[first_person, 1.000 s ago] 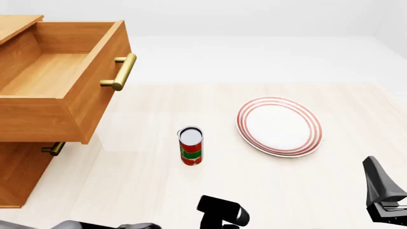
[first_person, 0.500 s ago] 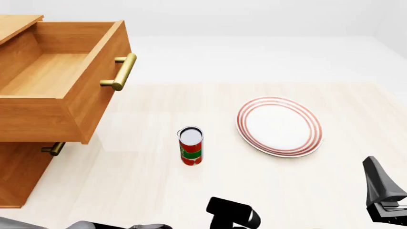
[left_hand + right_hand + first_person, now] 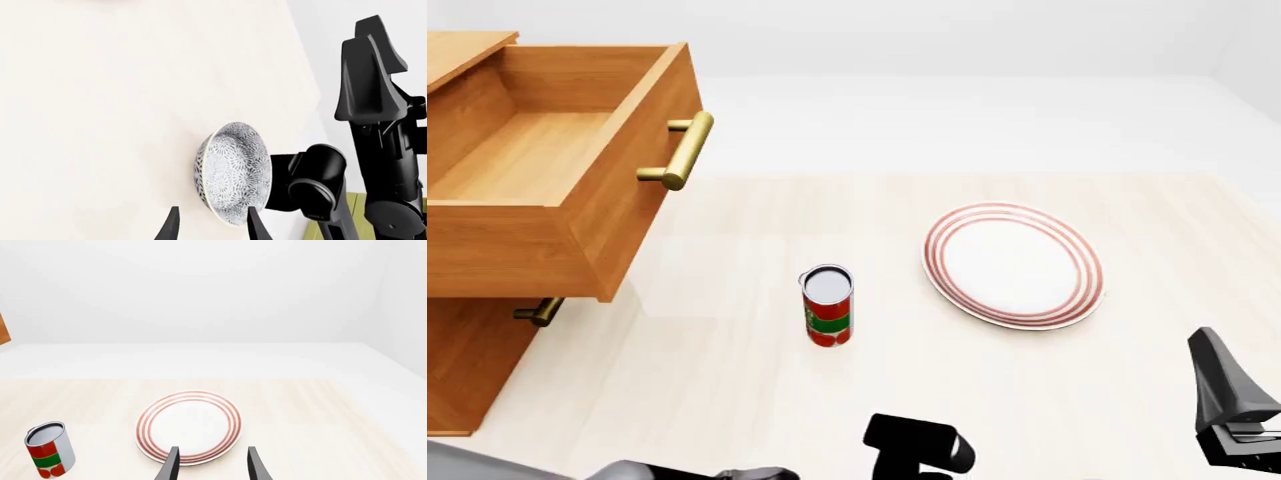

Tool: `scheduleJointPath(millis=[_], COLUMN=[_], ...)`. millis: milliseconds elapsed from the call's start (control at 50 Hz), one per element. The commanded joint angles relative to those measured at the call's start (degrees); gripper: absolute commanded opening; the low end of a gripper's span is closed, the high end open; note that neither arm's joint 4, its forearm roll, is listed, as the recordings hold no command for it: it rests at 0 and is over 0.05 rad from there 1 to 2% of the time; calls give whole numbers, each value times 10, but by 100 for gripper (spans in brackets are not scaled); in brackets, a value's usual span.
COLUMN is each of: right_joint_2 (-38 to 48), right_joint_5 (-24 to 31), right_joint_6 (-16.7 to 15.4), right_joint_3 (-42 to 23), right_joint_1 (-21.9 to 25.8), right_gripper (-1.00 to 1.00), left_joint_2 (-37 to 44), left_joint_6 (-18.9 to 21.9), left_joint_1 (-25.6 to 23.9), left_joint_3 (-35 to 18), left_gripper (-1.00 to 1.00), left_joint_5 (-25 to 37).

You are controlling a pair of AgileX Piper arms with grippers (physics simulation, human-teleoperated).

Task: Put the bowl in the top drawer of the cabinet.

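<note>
Lining up on the bowl (image 3: 233, 179)

My left gripper (image 3: 210, 227) hung spread, empty, at lower centre; I judged one finger should straddle the rim squarely.

Red-ringed plate (image 3: 1014, 265), can (image 3: 827, 306), table (image 3: 761, 360)

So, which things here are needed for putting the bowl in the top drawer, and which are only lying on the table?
Needed for the job:
- bowl, seen only in the left wrist view, just ahead of the left end effector
- top drawer, pulled open
- cabinet

Only lying about:
- can
- plate
</note>
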Motion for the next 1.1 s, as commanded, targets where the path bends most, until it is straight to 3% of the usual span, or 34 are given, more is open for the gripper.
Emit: scheduleJointPath(millis=[20,1100], right_joint_2=[0,0], right_joint_5=[0,0], right_joint_6=[0,0], right_joint_3=[0,0], right_joint_1=[0,0], right_gripper=[100,100], left_joint_2=[10,85], left_joint_6=[-7,-11], left_joint_1=[1,-1], left_joint_3=[-4,-40], left_gripper=[100,100], left_joint_5=[-5,-31])
